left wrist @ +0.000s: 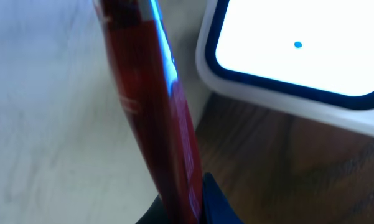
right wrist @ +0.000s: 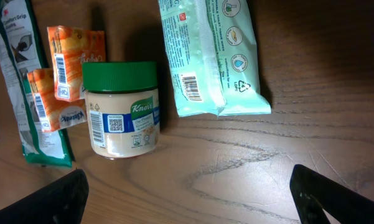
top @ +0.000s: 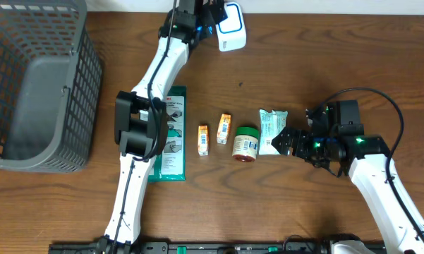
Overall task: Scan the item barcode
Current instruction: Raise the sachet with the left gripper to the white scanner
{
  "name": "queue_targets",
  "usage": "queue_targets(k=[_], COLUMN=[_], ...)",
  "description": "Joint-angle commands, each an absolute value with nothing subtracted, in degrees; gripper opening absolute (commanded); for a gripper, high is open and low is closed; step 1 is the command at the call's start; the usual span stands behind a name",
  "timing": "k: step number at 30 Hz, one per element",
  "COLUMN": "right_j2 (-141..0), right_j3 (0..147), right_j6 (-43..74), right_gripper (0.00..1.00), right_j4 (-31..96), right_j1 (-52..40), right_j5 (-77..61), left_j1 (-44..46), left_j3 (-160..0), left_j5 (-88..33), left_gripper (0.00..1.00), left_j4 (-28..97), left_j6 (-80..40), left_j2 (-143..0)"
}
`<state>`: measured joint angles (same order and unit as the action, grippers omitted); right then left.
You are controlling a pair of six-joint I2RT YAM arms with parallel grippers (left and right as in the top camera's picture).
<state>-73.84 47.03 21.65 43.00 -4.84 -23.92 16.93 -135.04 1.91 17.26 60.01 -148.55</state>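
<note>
Two sachets (top: 203, 140), one jar (top: 245, 143), two packs (top: 272, 131)

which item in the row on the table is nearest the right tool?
The mint-green soft pack, at the row's right end, just beside the open right tool. The green-lidded jar, orange packets and long green pack lie farther left.

Shop checkout mock-up — scanner (top: 231, 29), basket (top: 92, 81), groceries (top: 245, 143).
</note>
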Motion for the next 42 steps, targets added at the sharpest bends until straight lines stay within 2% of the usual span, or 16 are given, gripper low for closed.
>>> queue_targets(k=[1, 11, 29, 42], right_j2=[-73.41, -73.41, -73.41, -73.41], right_j3=[46.68, 46.68, 46.68, 46.68], right_j6=[20.93, 20.93, 20.93, 20.93], right_gripper=[0.99, 0.99, 0.99, 0.99], right_j4=[43.09, 43.09, 43.09, 43.09], right_j1=[-5.34, -5.34, -5.34, -5.34], right_j5=[-23.79, -23.79, -23.79, -23.81], left_j1=[17.65, 19.22, 19.05, 19.05], left_j3=[-135.98, -135.98, -135.98, -135.98], left_j5=[2.46, 5.45, 6.00, 6.11], left_gripper=[0.07, 0.07, 0.07, 0.07], left_j4=[16.78, 17.02, 17.19, 15.66], left_j6=[64.23, 69.56, 69.84, 77.38], left_j2=[-148.68, -149.45, -149.80, -152.88])
